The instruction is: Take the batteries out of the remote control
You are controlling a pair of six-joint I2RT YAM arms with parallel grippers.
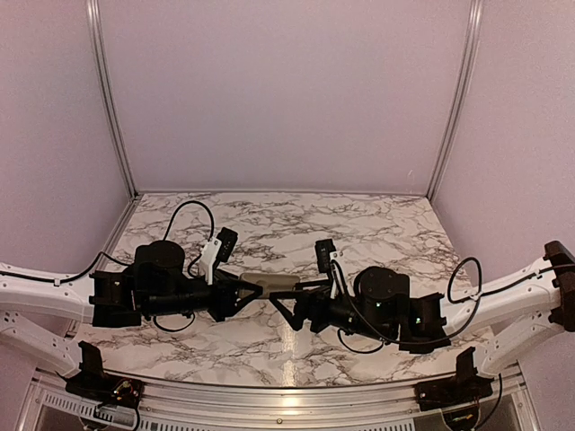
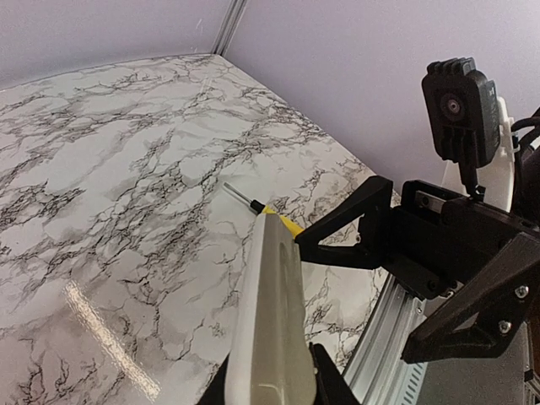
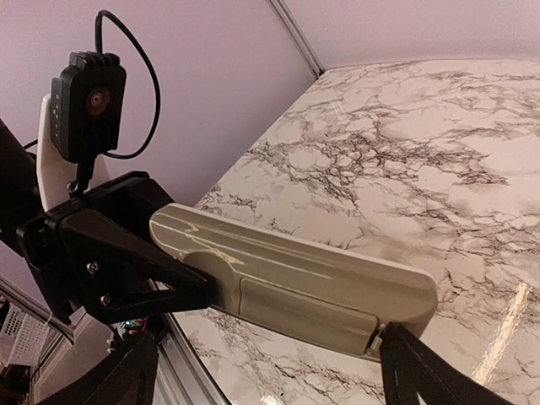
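Note:
The remote control (image 1: 274, 285) is held in the air over the near middle of the table, its grey-beige back showing in the right wrist view (image 3: 295, 270). The cover piece (image 3: 312, 314) sits closed on the battery recess, so the batteries are hidden. My left gripper (image 1: 244, 291) is shut on one end of the remote (image 2: 270, 321). My right gripper (image 1: 289, 302) is open with its jaws wide apart. One of its fingertips (image 3: 396, 354) touches the remote's other end at the cover's corner.
A yellow-handled screwdriver (image 2: 245, 198) lies on the marble table (image 2: 126, 169) behind the remote, partly hidden by it. The metal rail of the table's near edge (image 2: 384, 329) runs below the grippers. Purple walls enclose the table.

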